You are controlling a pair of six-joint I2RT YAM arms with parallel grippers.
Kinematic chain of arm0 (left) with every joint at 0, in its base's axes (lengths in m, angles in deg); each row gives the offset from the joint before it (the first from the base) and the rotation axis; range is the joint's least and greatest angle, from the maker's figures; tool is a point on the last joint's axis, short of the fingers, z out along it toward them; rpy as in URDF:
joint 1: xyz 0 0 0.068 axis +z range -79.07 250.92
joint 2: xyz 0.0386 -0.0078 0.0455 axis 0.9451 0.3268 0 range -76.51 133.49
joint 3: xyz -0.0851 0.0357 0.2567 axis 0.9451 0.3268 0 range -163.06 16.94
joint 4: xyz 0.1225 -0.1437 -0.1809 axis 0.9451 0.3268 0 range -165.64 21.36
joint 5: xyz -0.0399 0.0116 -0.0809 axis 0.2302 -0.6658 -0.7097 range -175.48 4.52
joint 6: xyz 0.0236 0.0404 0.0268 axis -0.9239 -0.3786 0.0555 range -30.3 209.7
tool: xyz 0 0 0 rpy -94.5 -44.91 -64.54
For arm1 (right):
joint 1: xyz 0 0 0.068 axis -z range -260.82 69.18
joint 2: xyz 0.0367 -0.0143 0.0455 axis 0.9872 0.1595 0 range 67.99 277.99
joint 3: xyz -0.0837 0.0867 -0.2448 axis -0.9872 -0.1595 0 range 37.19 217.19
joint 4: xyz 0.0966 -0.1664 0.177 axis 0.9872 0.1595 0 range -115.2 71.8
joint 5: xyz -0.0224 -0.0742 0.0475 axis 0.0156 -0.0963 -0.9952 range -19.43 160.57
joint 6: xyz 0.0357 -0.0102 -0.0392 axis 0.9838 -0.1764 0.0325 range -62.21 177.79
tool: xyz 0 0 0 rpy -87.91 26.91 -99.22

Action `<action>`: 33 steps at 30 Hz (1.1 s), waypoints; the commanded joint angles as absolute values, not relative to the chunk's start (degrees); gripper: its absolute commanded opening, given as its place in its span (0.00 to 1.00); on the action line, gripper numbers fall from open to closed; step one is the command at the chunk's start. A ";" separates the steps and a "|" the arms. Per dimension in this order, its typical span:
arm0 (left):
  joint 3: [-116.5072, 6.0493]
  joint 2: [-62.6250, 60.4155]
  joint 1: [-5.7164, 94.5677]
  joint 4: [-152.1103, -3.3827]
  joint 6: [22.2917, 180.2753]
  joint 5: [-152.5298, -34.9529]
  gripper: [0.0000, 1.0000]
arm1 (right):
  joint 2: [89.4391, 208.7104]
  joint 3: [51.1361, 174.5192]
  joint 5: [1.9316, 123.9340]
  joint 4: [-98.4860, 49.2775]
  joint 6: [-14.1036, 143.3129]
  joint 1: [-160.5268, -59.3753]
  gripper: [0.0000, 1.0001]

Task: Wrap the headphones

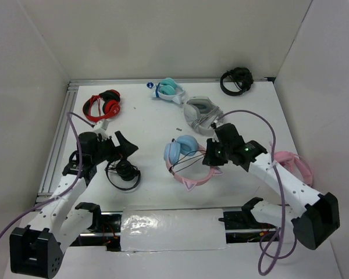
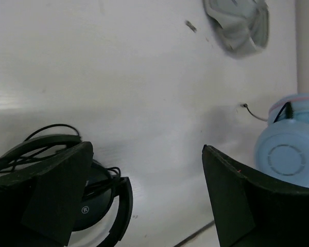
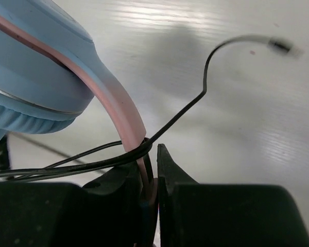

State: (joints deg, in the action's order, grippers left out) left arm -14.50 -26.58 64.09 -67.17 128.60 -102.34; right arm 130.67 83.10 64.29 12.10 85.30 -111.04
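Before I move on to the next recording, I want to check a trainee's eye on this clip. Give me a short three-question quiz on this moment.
1. True or false: the left pincer is shut.
2. Which part of the headphones does the right pincer clamp? A ear cup; B pink headband; C plug.
3. What thin thing crosses the headband at that pincer's tips?
Key: 1 false, it stands open. 2 B. 3 the black cable.
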 commanded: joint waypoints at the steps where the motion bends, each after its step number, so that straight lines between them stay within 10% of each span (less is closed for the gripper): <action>1: -11.72 -27.82 64.25 -82.54 120.21 -119.38 0.99 | 124.52 92.03 58.98 13.12 83.11 -113.95 0.00; 11: 1.37 -22.99 60.05 -126.81 111.17 -153.84 0.99 | 122.92 106.26 48.16 16.81 80.99 -118.96 0.00; 33: -11.18 13.75 35.95 -164.75 109.30 -117.75 0.99 | 125.92 109.62 40.78 10.93 86.09 -121.52 0.00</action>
State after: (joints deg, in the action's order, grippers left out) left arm -8.75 11.65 36.75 -145.64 112.12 -124.64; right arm 126.73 106.64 44.18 16.80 83.96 -120.86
